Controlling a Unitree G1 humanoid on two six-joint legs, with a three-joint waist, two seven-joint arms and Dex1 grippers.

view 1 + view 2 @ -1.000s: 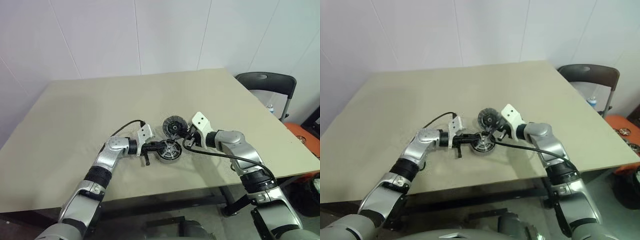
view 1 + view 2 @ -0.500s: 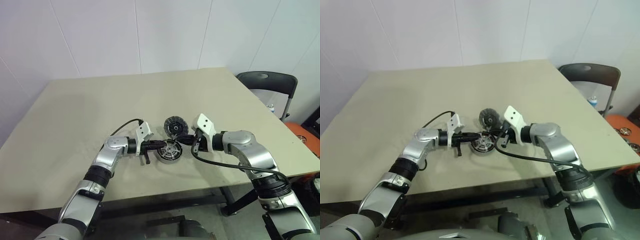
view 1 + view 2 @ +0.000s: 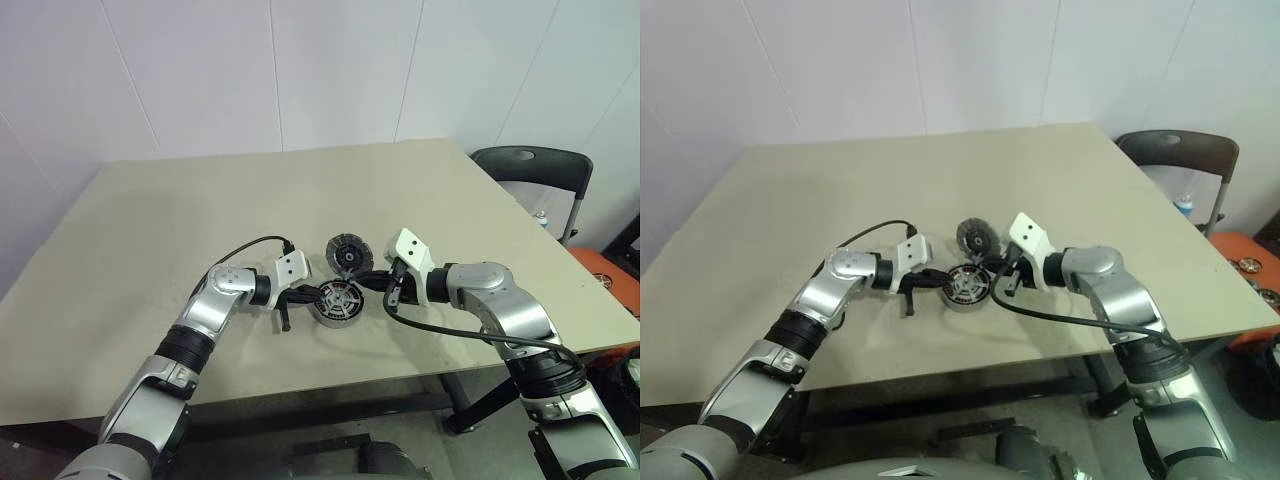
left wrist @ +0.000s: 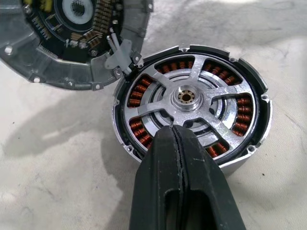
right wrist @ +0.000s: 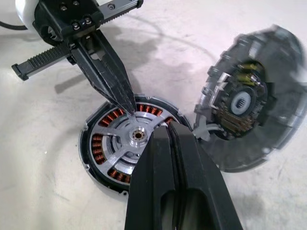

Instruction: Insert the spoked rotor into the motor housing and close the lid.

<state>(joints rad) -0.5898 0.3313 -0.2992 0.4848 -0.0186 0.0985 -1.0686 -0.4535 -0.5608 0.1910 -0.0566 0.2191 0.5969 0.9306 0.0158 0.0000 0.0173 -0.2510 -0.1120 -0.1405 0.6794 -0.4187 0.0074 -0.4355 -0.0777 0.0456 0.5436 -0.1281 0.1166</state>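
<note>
You see the motor housing (image 4: pixel 192 108) lying flat on the bench (image 3: pixel 150 230), open face up, spoked rotor (image 4: pixel 184 96) seated inside. Its lid (image 3: pixel 348 252) stands tilted behind. Left claw (image 5: pixel 125 101) and right claw (image 5: pixel 170 132) are both pressed together, only the left tips over the rotor. No readable writing.

beige table (image 3: pixel 150 250), dark chair (image 3: pixel 530 165)
</note>
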